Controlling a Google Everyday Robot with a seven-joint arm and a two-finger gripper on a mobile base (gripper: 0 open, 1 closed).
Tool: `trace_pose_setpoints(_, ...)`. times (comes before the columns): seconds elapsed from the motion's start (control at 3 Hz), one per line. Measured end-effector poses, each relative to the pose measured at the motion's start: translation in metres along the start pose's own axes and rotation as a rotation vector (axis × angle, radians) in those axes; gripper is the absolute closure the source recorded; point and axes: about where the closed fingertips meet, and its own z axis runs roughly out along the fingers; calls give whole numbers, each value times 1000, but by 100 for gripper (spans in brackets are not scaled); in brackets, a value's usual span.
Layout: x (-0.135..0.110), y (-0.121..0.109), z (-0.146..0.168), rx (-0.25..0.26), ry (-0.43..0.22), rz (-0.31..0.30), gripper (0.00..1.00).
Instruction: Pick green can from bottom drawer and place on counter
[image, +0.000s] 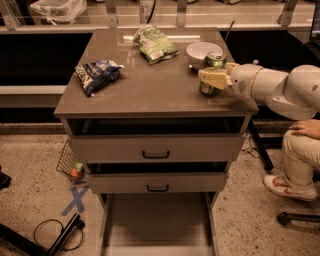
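The green can stands upright near the right edge of the counter, just in front of a white bowl. My gripper reaches in from the right and its cream fingers are open around the can's body, hiding most of it. The can's silver top shows above the fingers. The bottom drawer is pulled out at the foot of the cabinet, and its bare floor shows nothing on it.
A green snack bag and a blue snack bag lie on the counter. The two upper drawers are slightly open. A seated person's leg and shoe are at the right. A cable and a blue tape cross mark the floor at left.
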Motion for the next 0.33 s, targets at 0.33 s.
trace_pose_setpoints(0.33, 0, 0, 0, 0, 0, 0, 0)
